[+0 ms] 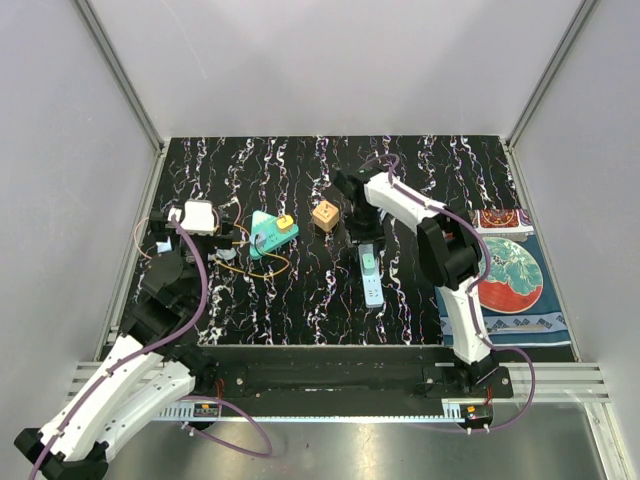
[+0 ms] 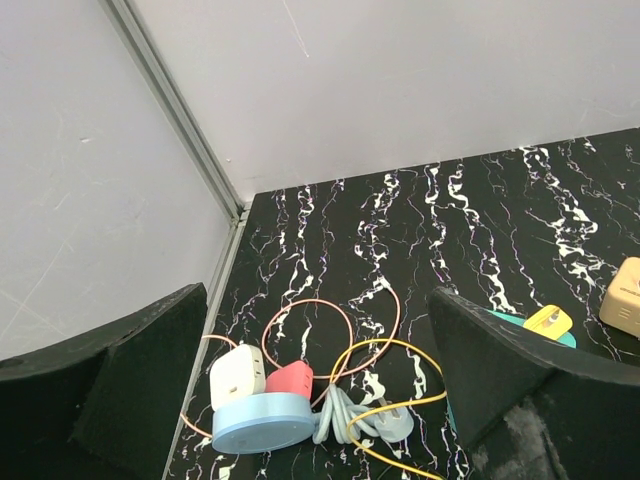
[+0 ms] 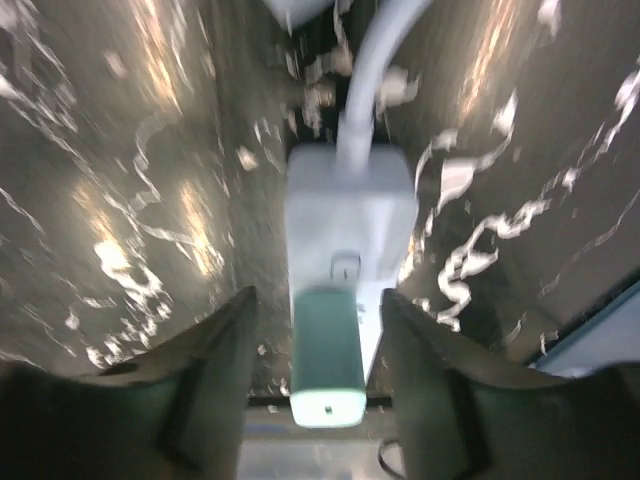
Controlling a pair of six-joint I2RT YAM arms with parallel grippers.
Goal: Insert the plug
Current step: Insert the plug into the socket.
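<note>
Tabletop (image 1: 300,300) of black marble pattern fills the enclosure, with a blue mat (image 1: 545,320) at its right edge. The right arm reaches to the middle and the left arm sits off to the left by a tangle of cables and adapters (image 2: 265,400).

A white power strip (image 1: 372,285) lies mid-table under the right gripper (image 3: 318,300). On it stands the mint-green plug (image 3: 327,365), upright and apparently seated in a socket. How deep it sits cannot be told from the blurred wrist view.

The right claw straddles the plug with its fingers (image 3: 215,370) parted. A narrow gap shows on each side, so it grips nothing. The left gripper (image 2: 318,295) is spread wide and empty, and is pointed at the cable pile.

The step in hand looks like the release after insertion. The next move probably calls for a straight lift clear of the plug without brushing it sideways.
</note>
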